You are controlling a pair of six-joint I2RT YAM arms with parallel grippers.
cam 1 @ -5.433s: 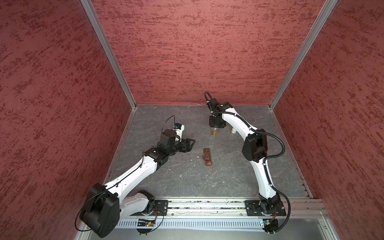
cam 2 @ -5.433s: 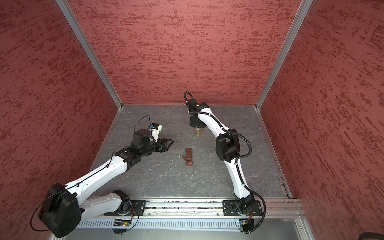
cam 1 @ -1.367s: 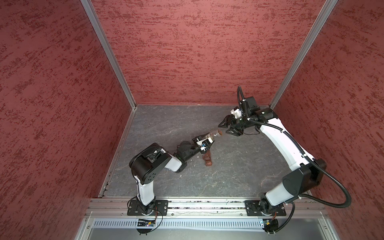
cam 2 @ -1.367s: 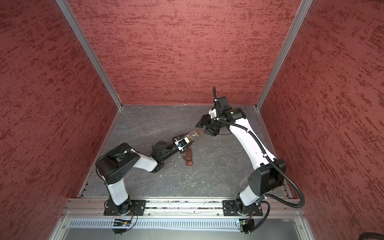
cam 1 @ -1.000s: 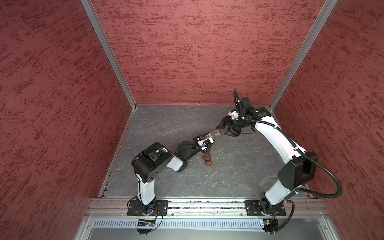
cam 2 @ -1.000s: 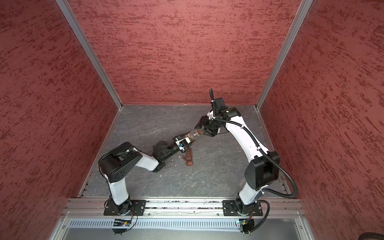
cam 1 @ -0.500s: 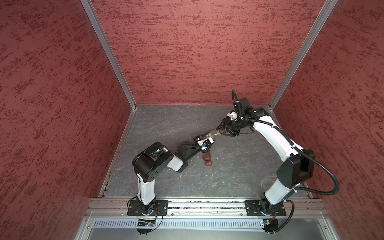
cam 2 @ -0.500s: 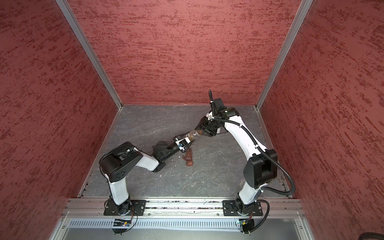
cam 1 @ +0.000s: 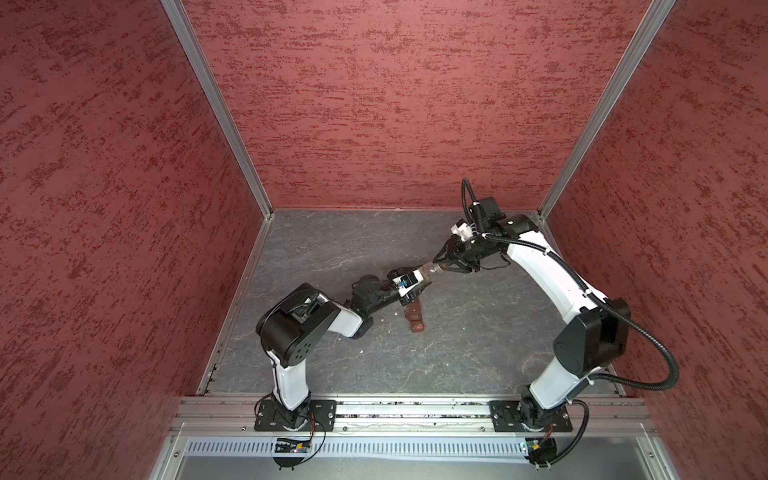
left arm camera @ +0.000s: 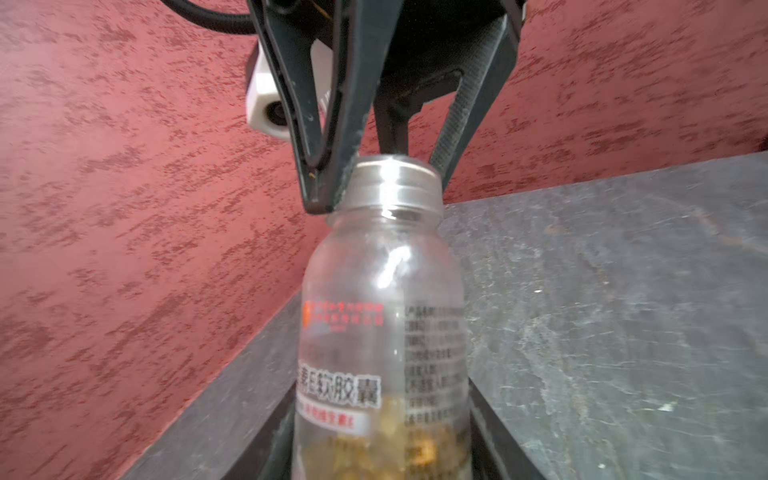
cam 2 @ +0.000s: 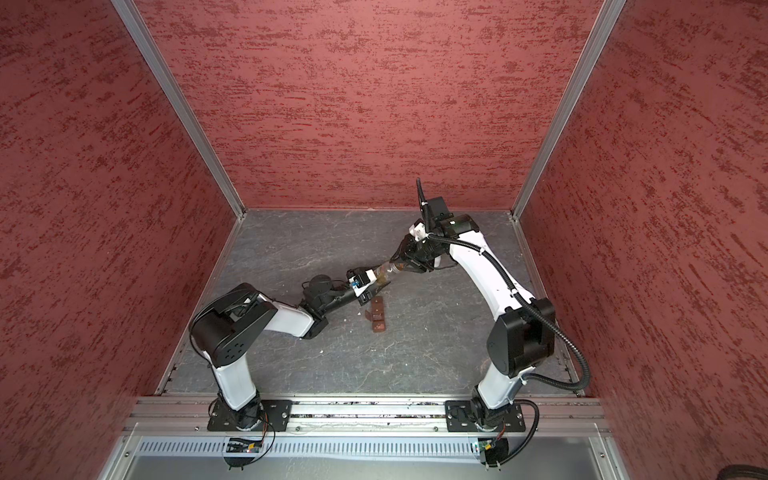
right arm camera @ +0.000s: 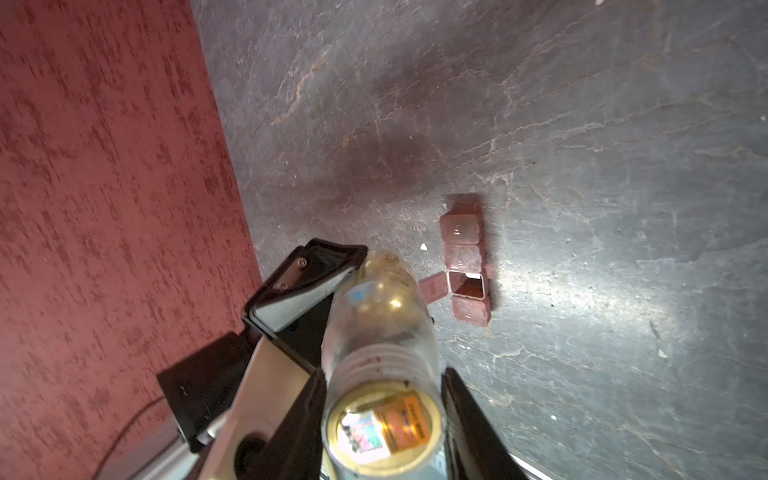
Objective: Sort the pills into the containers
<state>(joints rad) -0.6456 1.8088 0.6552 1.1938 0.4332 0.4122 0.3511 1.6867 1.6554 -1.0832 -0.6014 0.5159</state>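
Closing in over the last second, the right end effector (cam 1: 440,268) is narrow around the silver cap (left arm camera: 395,183); whether it clamps firmly I cannot tell. The brown strip of containers (right arm camera: 465,266) lies on the counter (cam 1: 478,332), one lid open and the rest shut; near it the left end effector (cam 1: 415,282) grips the clear bottle (left arm camera: 382,324) of yellow capsules (left arm camera: 374,449). Uncapping seems in hand: next, twist the cap off with the bottle held steady

clear glossy plastic bottle (left arm camera: 382,332) with shiny metal-looking cap (left arm camera: 395,183); glossy brown plastic containers (right arm camera: 463,257); matt, veined stone-like bench (left arm camera: 623,291); rough red walls (cam 1: 374,104).
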